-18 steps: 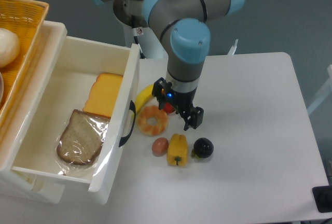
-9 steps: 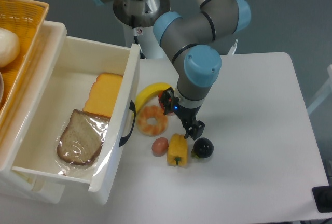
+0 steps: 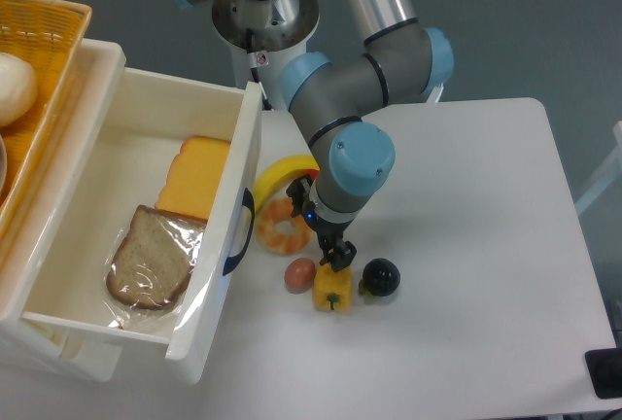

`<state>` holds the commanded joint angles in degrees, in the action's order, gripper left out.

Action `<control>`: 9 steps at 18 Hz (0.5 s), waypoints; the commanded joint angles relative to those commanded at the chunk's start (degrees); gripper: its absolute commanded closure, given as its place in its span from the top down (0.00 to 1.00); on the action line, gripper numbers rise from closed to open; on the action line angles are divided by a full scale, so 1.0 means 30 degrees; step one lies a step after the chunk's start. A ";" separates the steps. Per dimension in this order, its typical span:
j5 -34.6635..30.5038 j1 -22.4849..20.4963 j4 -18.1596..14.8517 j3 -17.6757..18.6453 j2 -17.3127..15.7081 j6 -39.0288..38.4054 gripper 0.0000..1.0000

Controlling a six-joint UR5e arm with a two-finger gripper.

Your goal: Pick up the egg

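The egg (image 3: pixel 299 273) is seen lying on the white table (image 3: pixel 466 245), not yet lifted; nothing of the pick-up itself has been accomplished. It rests at about 6 o'clock from the glazed doughnut (image 3: pixel 283 227) and just beside the yellow pepper (image 3: pixel 332 289), which sits at its 3 o'clock, with the black round fruit (image 3: pixel 380 276) further along in the same direction. The gripper (image 3: pixel 329 248) is held low over this cluster, at roughly 1 o'clock from the egg and above the top of the pepper. Both dark fingers (image 3: pixel 339 255) can be made out; the fingers are spread, though the wrist hides much of them (nothing appears to be held between them). By judgement, the approach is under way but the tool is not yet centred on the egg: a small shift toward 7 o'clock, a descent, a closing and a lift remain.

A banana (image 3: pixel 280 175) is partly hidden behind the arm. No brand, label or writing can be read anywhere; only a small blue light is visible on the wrist.
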<state>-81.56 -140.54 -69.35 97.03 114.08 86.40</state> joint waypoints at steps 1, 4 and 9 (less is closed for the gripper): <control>0.0000 0.0058 0.0000 0.0000 0.0116 0.0029 1.00; 0.0029 0.0205 0.0000 0.0000 0.0235 0.0029 1.00; 0.0263 0.0352 0.0029 -0.0029 0.0381 0.0000 1.00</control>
<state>-80.77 -139.48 -69.26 96.94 115.22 86.40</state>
